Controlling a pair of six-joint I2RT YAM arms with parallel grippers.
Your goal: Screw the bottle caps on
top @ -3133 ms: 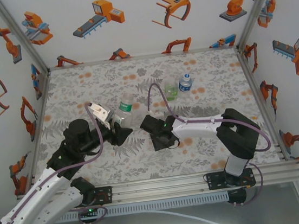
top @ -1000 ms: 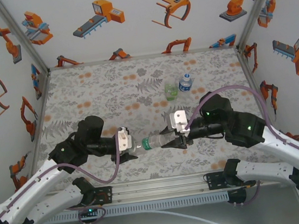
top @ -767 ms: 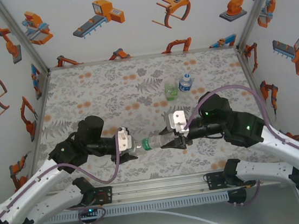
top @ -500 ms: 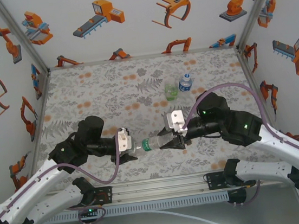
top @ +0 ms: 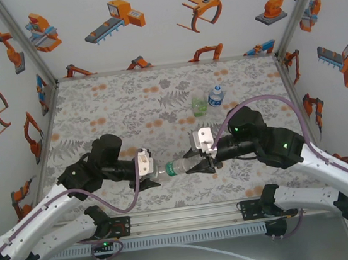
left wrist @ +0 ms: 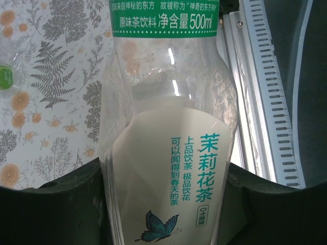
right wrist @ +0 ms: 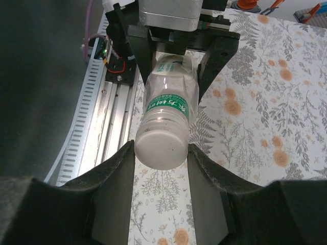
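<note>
A colourless bottle (top: 173,166) with a green band hangs level over the table's front middle, held between both arms. My left gripper (top: 150,173) is shut on its white-labelled body (left wrist: 168,153), one finger on each side. The neck points at my right gripper (top: 195,163), which is shut on the white bottle cap (right wrist: 159,148) sitting on the bottle's mouth, both fingers (right wrist: 116,184) touching its sides. At the back stand a green-tinted bottle (top: 199,106) and a blue-labelled bottle (top: 216,97), the latter with a whitish-blue cap (top: 217,88) on top.
The aluminium rail (top: 191,215) at the table's near edge runs just below the held bottle. Floral table surface (top: 114,105) lies open to the back left. The enclosure walls (top: 34,128) close in on both sides.
My right arm has risen well up and shifted to the right, and its cable loop has swung higher. The left arm and the bottle have moved sideways and slightly down.
</note>
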